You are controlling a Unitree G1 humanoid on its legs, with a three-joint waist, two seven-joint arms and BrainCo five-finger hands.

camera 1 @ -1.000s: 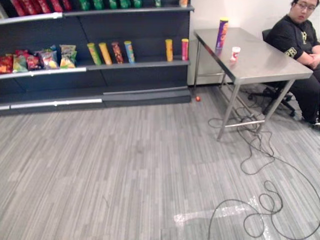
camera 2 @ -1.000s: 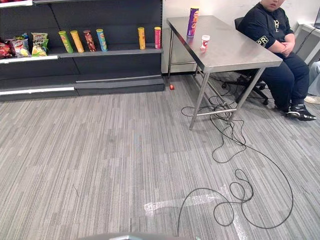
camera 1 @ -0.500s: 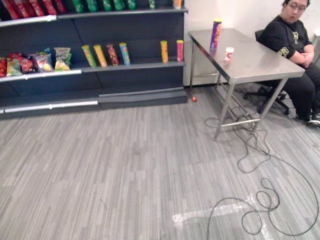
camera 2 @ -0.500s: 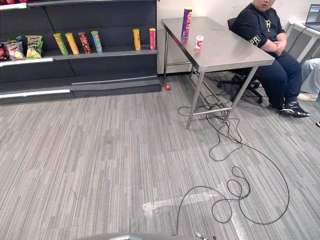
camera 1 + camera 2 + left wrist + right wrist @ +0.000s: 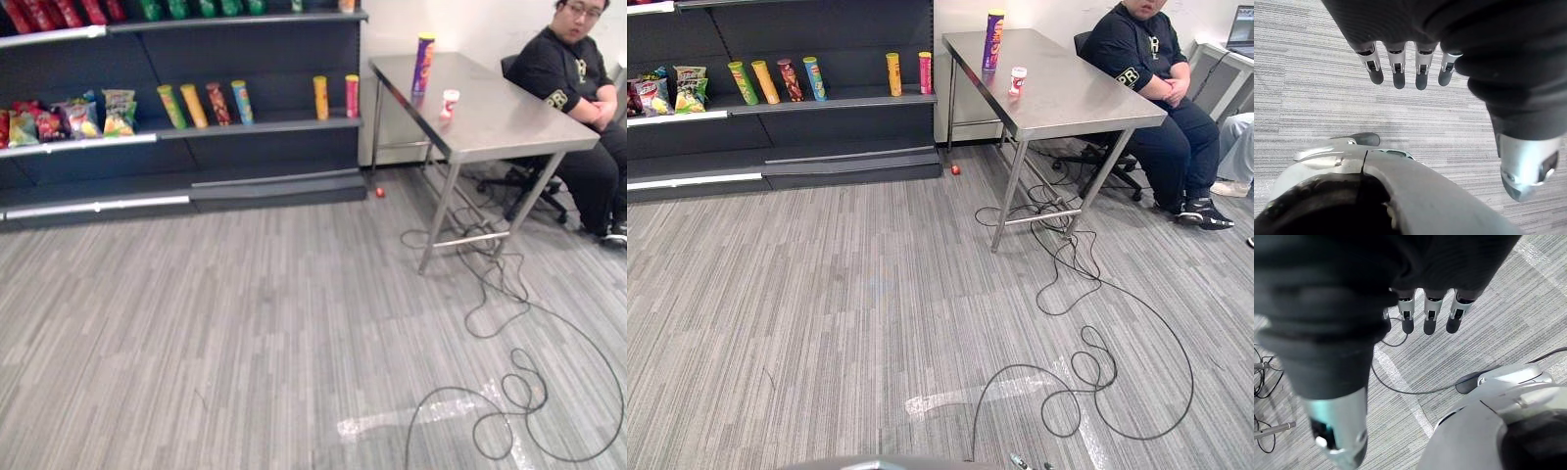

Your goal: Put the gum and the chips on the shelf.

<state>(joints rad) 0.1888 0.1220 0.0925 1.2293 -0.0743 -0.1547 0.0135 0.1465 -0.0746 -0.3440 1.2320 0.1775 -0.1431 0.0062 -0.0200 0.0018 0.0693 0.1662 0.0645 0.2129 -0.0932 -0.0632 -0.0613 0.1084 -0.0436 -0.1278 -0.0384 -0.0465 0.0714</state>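
A tall purple chips tube point(image 5: 423, 64) stands upright at the far end of a steel table point(image 5: 500, 122) on the right. A small white and red gum tub point(image 5: 450, 102) sits just in front of it on the same table. The dark shelf unit point(image 5: 265, 127) stands along the back wall to the left of the table, with several chip tubes and snack bags on its middle board. My left hand point(image 5: 1399, 73) hangs over the grey floor with straight fingers and holds nothing. My right hand point(image 5: 1430, 316) hangs the same way, fingers straight and empty. Both hands are far from the table.
A person point(image 5: 573, 78) sits on a chair at the table's far right side. A small red ball point(image 5: 379, 193) lies on the floor by the shelf's right end. A white tape mark point(image 5: 411, 416) crosses the striped floor in the foreground.
The whole picture has shifted a little, so the camera moved. The tube, the tub and the shelf goods stand where they were.
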